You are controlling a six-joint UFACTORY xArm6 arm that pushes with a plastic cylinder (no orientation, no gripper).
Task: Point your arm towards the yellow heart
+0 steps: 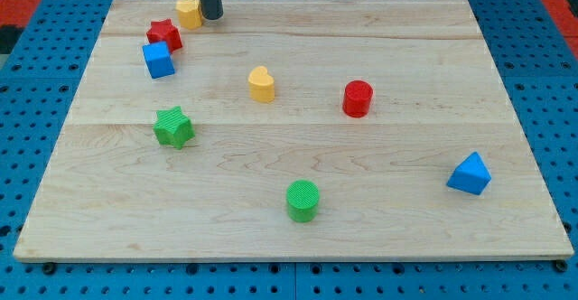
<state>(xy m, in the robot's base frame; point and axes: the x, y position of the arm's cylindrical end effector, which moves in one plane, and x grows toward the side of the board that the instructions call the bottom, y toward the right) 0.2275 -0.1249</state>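
the tool is a straight dark rod with no jaws, so nothing is gripped or held by it; only its lower part is seen, entering from the view's top edge. my tip (211,16) is set down on the pale wooden tabletop (406,65) near the top-left corner, just to the right of a yellow block (189,12) whose exact shape cannot be made out; whether the two touch cannot be told.

just below and to the left of that yellow block a red star-shaped block (164,34) is seen, and directly beneath it a blue cube-like block (158,60) is placed, close against the star's lower edge.

the yellow heart-shaped block (261,84), the task's thing, is found toward the middle of the tabletop, well apart from my tip, down and to the view's right of it. a red cylinder block (358,98) is stood to the right of the heart, at nearly the same height in the view. a green star-shaped block (173,126) is located left of the heart and lower down.

near the view's bottom a green cylinder block (302,200) is seen, and far toward the right edge a blue triangular block (470,173) is placed alone. the tabletop is laid on a blue perforated base (36,110).
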